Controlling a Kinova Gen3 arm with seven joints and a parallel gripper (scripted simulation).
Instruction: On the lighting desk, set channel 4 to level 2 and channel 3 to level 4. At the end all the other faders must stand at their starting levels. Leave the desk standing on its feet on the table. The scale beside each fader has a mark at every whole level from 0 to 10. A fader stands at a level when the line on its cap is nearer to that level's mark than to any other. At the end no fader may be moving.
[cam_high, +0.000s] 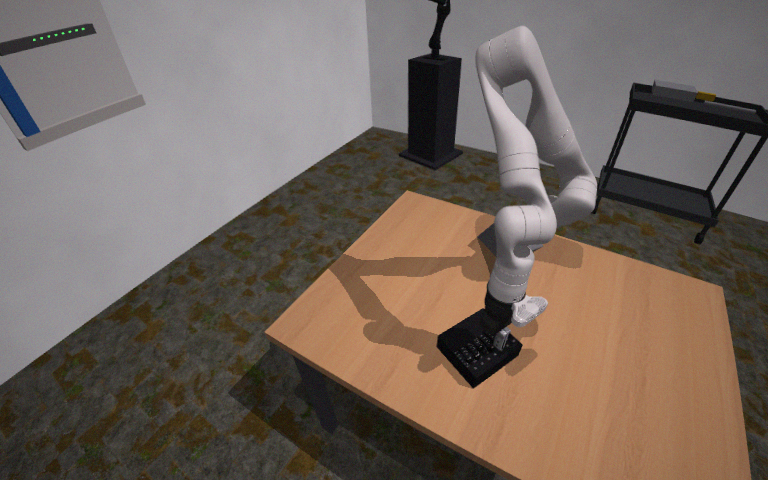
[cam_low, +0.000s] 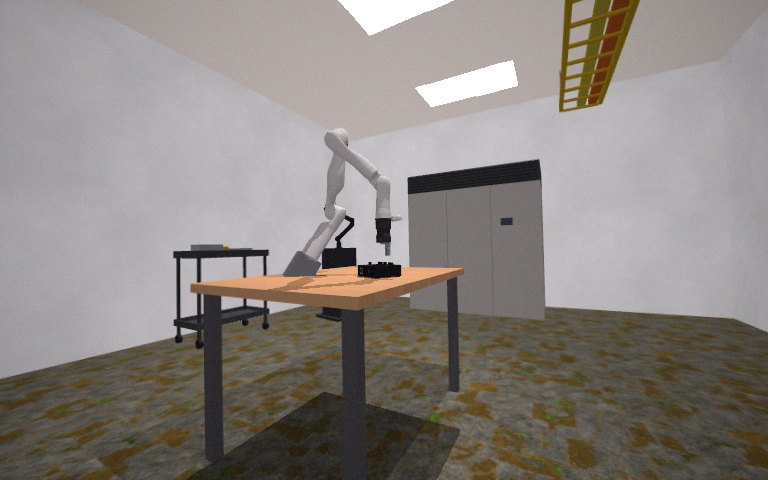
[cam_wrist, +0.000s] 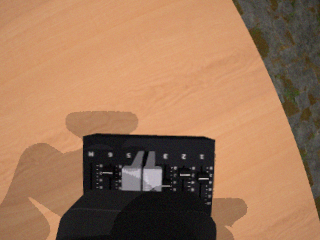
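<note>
The lighting desk (cam_high: 476, 351) is a small black box with a row of faders, standing flat on the wooden table near its front edge. It also shows in the exterior view (cam_low: 380, 270) and in the wrist view (cam_wrist: 150, 172). My gripper (cam_high: 500, 338) (cam_low: 387, 247) is shut and empty, pointing straight down. It hangs a short way above the desk. In the wrist view the closed fingers (cam_wrist: 142, 178) cover the middle faders. Fader caps show to the left (cam_wrist: 107, 174) and right (cam_wrist: 183, 175) of the fingers. Their exact levels are too small to read.
The arm's base (cam_low: 298, 263) stands at the far side of the table. A black trolley (cam_high: 682, 152) and a black pedestal (cam_high: 433, 107) stand on the floor beyond the table. In the top view the table edge (cam_wrist: 280, 107) runs far from the desk's right side.
</note>
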